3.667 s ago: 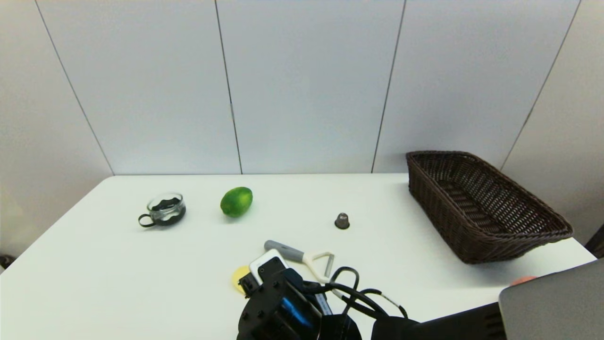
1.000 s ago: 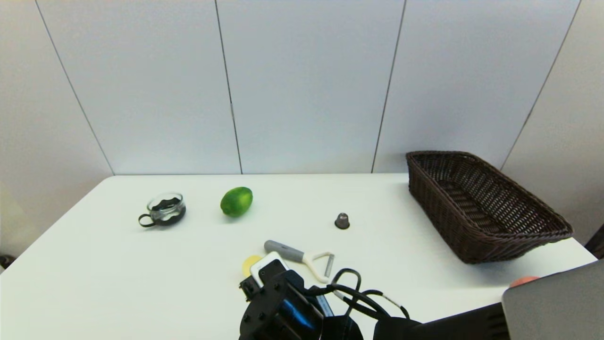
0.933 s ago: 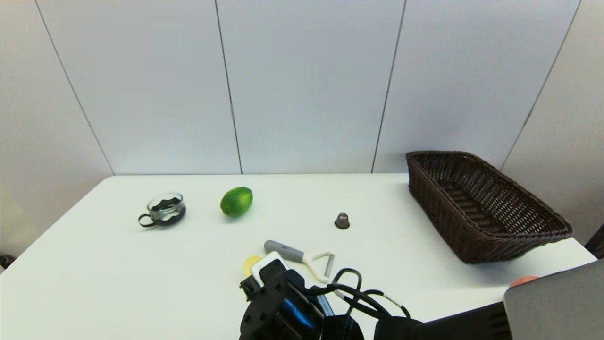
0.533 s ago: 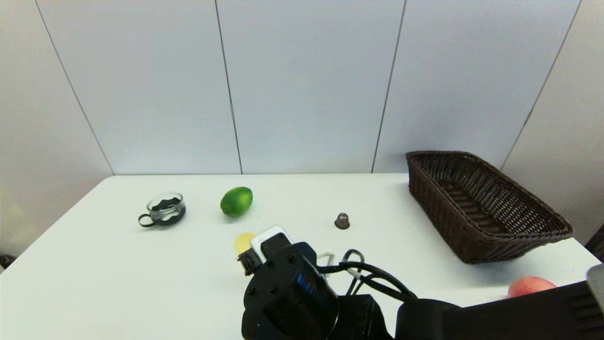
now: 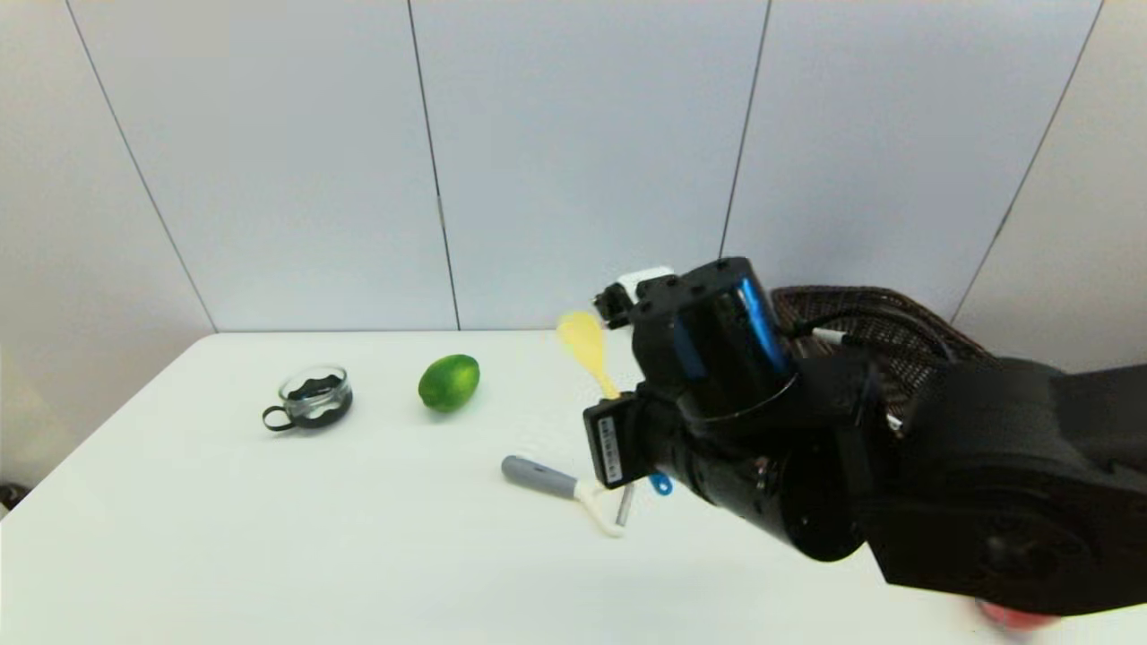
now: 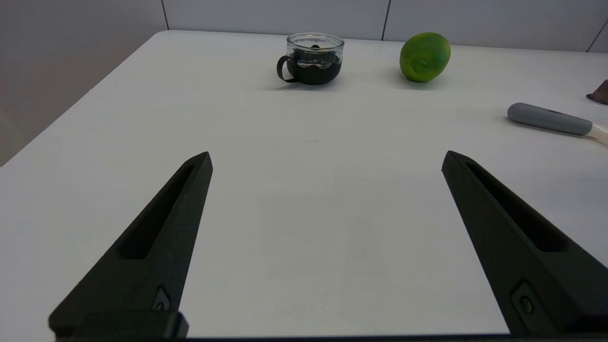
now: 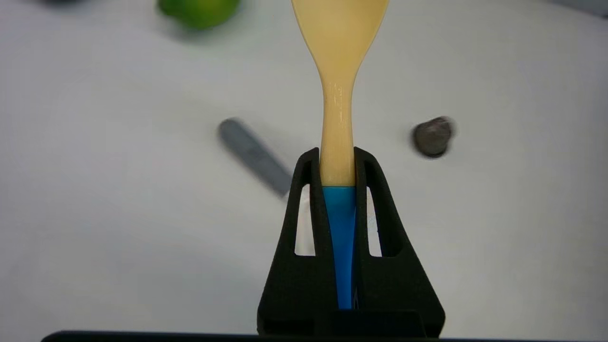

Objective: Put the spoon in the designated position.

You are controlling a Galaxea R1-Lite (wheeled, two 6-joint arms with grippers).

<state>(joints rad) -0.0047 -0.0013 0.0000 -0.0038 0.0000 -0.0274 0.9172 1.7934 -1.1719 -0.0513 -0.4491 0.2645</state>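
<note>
Spoon (image 7: 338, 95) clamped in raised right claw (image 7: 337, 161), bowl outward.

Honestly there wasn't anything readable in these; the only thing that looked like a label was a small white sticker (image 5: 608, 438) on the black housing of the right arm in the head view, and whatever was printed on it was too small to make out; no brand, number or sign showed up anywhere else in the head view or either wrist view.
</note>
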